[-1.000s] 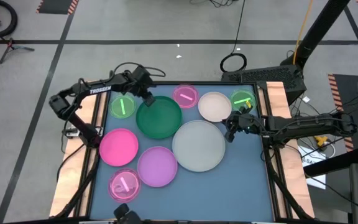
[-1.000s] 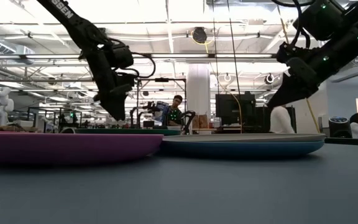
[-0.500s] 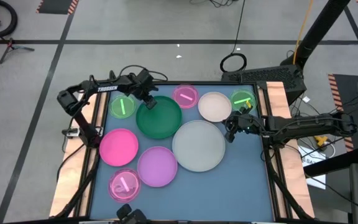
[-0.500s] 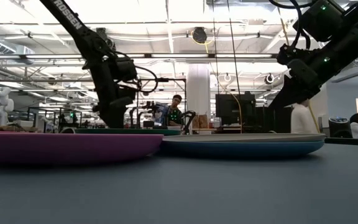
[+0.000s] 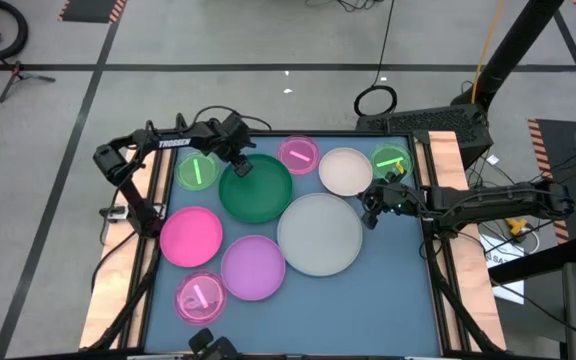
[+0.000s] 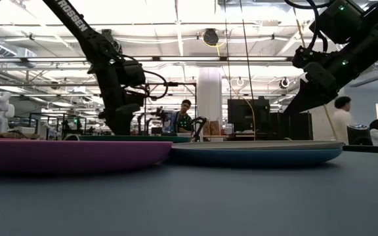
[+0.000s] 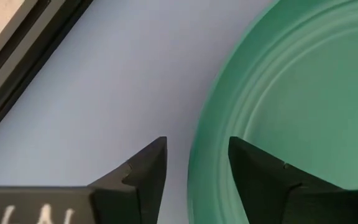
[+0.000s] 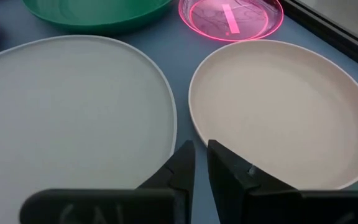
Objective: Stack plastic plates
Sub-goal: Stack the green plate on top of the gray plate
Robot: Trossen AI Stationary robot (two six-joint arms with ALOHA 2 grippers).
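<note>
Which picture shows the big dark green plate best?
The high view: the whole dark green plate shows, with the left gripper at its rim. The left wrist view shows only its edge, the right wrist view a slice, the low view a thin strip.

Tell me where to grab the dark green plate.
Pinch the dark green plate by its raised rim at the far-left edge, coming from above, where the open left tool already straddles it; lying flat, it likely offers only its rim.
</note>
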